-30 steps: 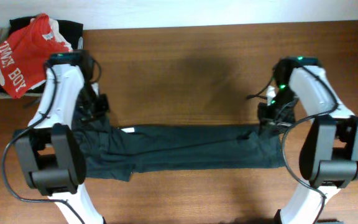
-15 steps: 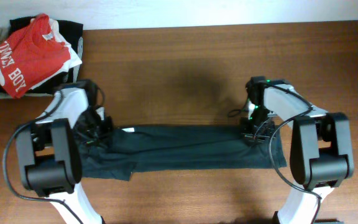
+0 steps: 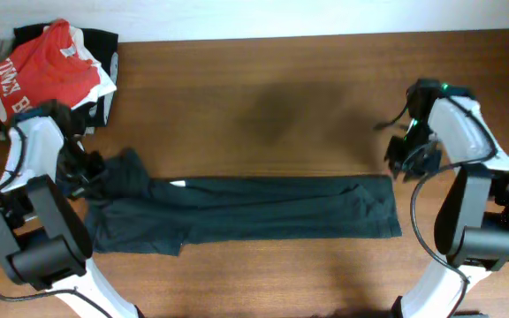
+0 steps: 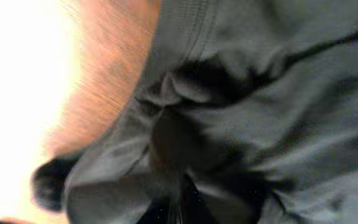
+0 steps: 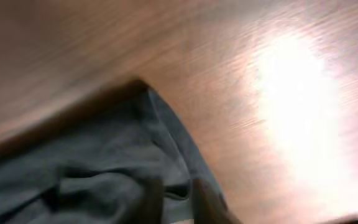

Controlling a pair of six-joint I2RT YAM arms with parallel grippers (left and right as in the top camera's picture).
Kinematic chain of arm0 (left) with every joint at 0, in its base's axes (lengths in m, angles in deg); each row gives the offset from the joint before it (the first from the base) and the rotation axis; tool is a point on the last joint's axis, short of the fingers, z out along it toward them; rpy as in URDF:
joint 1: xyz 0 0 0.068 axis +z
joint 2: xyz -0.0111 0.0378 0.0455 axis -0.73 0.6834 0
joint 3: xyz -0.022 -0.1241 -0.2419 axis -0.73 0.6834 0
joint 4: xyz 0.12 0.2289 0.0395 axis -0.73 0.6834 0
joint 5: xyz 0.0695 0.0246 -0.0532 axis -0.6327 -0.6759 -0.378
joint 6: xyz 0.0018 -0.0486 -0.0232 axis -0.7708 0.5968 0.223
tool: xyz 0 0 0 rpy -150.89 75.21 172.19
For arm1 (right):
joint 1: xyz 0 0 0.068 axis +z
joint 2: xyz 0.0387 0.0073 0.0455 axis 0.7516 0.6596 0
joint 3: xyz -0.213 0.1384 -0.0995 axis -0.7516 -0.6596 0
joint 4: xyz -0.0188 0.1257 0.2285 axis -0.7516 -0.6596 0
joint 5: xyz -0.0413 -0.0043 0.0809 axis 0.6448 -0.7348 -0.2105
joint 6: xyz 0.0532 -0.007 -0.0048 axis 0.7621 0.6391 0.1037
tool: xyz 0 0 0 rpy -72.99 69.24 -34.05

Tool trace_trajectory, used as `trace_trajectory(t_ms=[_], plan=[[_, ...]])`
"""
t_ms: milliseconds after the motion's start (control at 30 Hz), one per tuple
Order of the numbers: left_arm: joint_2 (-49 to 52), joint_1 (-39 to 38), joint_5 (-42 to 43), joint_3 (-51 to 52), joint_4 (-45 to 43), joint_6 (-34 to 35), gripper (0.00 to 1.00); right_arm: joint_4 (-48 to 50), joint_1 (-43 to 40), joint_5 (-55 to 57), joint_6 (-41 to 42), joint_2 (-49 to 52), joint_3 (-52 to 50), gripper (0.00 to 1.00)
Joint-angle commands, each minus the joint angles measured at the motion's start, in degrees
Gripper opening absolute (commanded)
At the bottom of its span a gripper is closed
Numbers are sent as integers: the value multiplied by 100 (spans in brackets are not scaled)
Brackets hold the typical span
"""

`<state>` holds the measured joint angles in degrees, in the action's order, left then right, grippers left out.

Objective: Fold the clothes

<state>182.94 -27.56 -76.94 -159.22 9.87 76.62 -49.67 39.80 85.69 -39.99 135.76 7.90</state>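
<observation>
Far left: red shirt [image 3: 38, 75] tops a loose heap of dark cloth at the corner of the table [image 3: 263, 97]; no bin or basket seen. Next, left gripper [image 3: 85, 168] sits at the bunched left end of the black T-shirt [image 3: 263, 208], which lies as a long narrow band across the table front. It's closed, with dark cloth right at its fingers. Cloth looks soft, light and limp, probably best pinched at the end corners. Far right, right gripper [image 3: 411, 157] hangs just beside the band's far corner, apparently off the cloth; opening can't be told.
</observation>
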Motion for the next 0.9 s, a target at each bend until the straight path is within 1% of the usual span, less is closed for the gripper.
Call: trace_trajectory(t_ms=[0, 33, 67, 100, 133, 167, 267, 333, 367, 400, 467, 567, 600, 633, 733, 833, 867], plan=[[-291, -13, -197, -741, 188, 33, 30, -170, -251, 186, 59, -52, 616, 99], [-310, -15, -192, -826, 227, 33, 63, -177, -385, 109, 39, -50, 614, 99], [-308, -15, -195, -837, 267, 33, 93, -192, -522, -205, -166, -44, 538, 99], [-304, -15, -195, -826, 291, 33, 94, -188, -645, -492, -417, -44, 382, 99], [-304, -15, -195, -826, 299, 33, 99, -133, -748, -533, -411, -44, 157, 99], [-304, -15, -192, -824, 299, 35, 99, -13, -846, -699, -415, -44, -138, 99], [-304, -15, -192, -817, 306, 33, 99, 422, -916, -1432, -935, -44, -800, 99], [-304, -15, -192, -769, 302, 33, 99, 682, -909, -1648, -1045, -44, -1298, 99], [-304, -15, -192, -748, 304, 33, 99, 815, -909, -1829, -1259, -44, -1521, 99], [-304, -15, -192, -739, 302, 33, 99, 951, -907, -2243, -1543, -44, -1707, 99], [-304, -15, -192, -734, 282, 33, 99, 1187, -907, -2671, -1770, -44, -2015, 99], [-304, -15, -192, -734, 280, 35, 99, 1502, -861, -2693, -1768, -44, -2317, 100], [-304, -15, -192, -734, 280, 35, 99, 1593, -787, -2715, -1766, -44, -2417, 97], [-304, -15, -192, -734, 275, 33, 99, 1668, -669, -2734, -1766, -44, -2492, 91], [-304, -15, -192, -734, 267, 33, 99, 1801, -293, -2734, -1764, -44, -2538, 91], [-304, -15, -192, -734, 267, 33, 99, 1821, 15, -2728, -1781, -44, -2538, 95], [-304, -15, -195, -734, 267, 33, 99, 1858, 70, -2726, -1906, -44, -2540, 95]])
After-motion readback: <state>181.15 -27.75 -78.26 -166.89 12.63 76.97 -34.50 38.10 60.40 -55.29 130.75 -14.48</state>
